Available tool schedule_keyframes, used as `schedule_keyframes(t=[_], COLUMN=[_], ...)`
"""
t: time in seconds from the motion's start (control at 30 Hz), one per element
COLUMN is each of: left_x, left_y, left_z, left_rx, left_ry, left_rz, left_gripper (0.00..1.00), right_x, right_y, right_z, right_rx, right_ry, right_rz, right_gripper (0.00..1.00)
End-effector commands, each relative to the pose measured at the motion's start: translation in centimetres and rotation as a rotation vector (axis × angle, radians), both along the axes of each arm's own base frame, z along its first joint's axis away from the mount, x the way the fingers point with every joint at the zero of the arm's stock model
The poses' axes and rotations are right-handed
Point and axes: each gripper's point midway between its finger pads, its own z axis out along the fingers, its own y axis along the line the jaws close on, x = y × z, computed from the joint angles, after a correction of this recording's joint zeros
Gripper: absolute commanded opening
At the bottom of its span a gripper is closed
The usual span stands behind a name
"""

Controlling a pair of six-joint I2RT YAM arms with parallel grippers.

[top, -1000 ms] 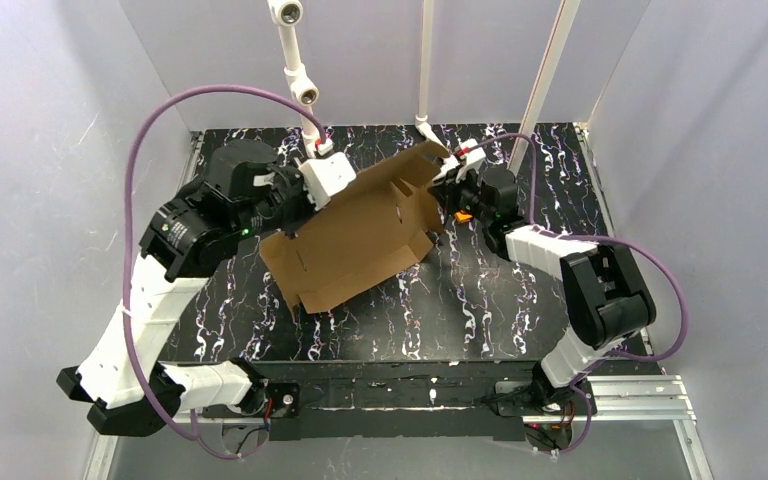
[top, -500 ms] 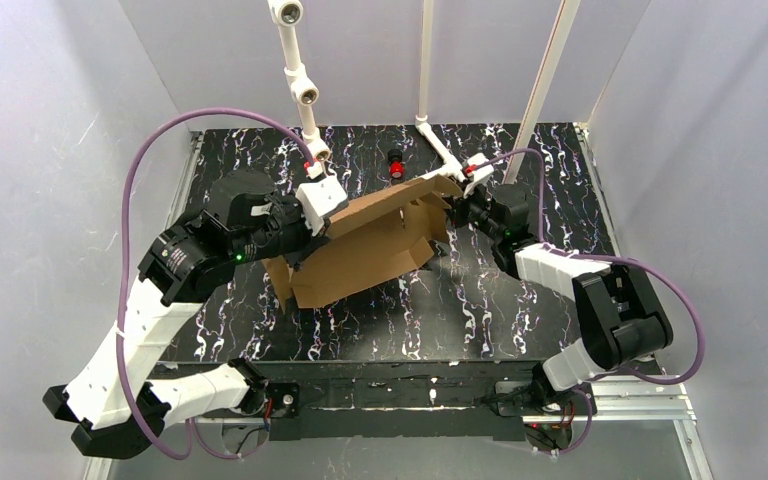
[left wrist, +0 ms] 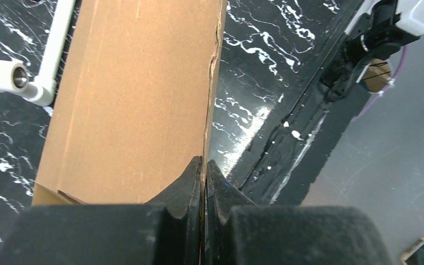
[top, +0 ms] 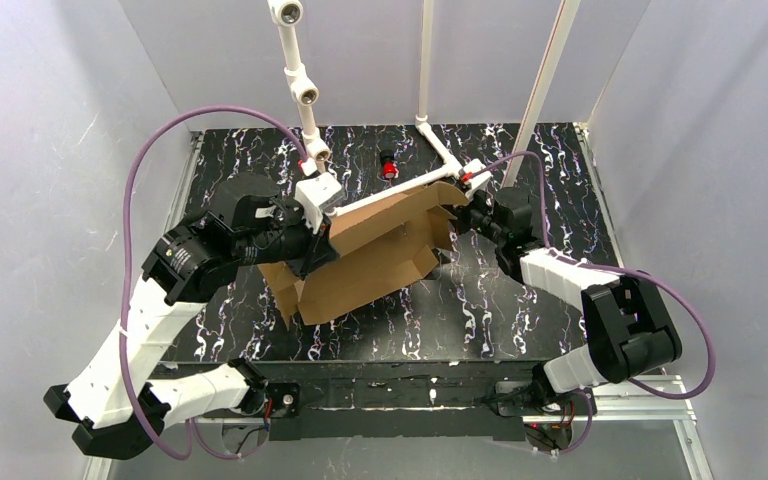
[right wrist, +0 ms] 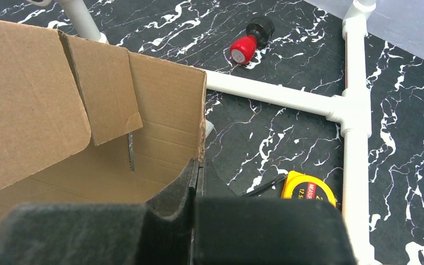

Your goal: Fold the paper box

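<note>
The paper box (top: 370, 255) is a brown cardboard sheet, partly folded, held up off the black marbled table between both arms. My left gripper (top: 318, 232) is shut on its left edge. In the left wrist view the fingertips (left wrist: 204, 163) pinch the thin cardboard edge, and the broad panel (left wrist: 132, 94) runs away from them. My right gripper (top: 463, 208) is shut on the box's right end. In the right wrist view it (right wrist: 197, 165) clamps the wall's edge, with the box's inside and a slotted flap (right wrist: 105, 94) showing on the left.
A white pipe frame (top: 438, 150) lies on the table behind the box, and its T-joint (right wrist: 353, 110) is close to my right gripper. A red-capped black object (top: 389, 164) sits by the pipes. A yellow tape measure (right wrist: 308, 190) lies under my right wrist. Grey walls enclose the table.
Both grippers kept their hold while the box tipped from lying open to more edge-on. Its far corner came down and right. The red-capped object came into view behind it.
</note>
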Motion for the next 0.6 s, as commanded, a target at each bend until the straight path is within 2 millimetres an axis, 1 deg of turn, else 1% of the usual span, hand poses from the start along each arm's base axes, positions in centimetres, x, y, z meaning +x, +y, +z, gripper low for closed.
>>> schedule_keyframes(t=[0.0,0.17,0.3,0.37,0.57], left_x=[-1.1,-1.1,-0.3,0.1,0.7], left_y=[-0.2,0.1,1.2,1.7,2.9], left_z=[0.9,1.5,1.6,2.1,2.9], left_rx=[-0.082,-0.155,-0.172,-0.191,-0.160], left_ry=[0.110,0.157,0.164,0.163,0.133], left_rz=[0.065,0.126,0.201,0.231,0.254], left_gripper=[0.00,0.00,0.00,0.00,0.00], right_x=[-0.9,-1.1,-1.2,-1.3,-1.5], right_y=[-0.6,-0.7,-0.7,-0.8,-1.0], right_z=[-0.9,-1.2,-1.2,-1.1,-0.9], right_rx=[-0.052,-0.058,-0.061,-0.064,-0.071], right_ry=[0.002,0.003,-0.004,-0.009,-0.023], right_rz=[0.014,0.016,0.019,0.018,0.030], right_gripper=[0.01,0.01,0.01,0.01,0.01])
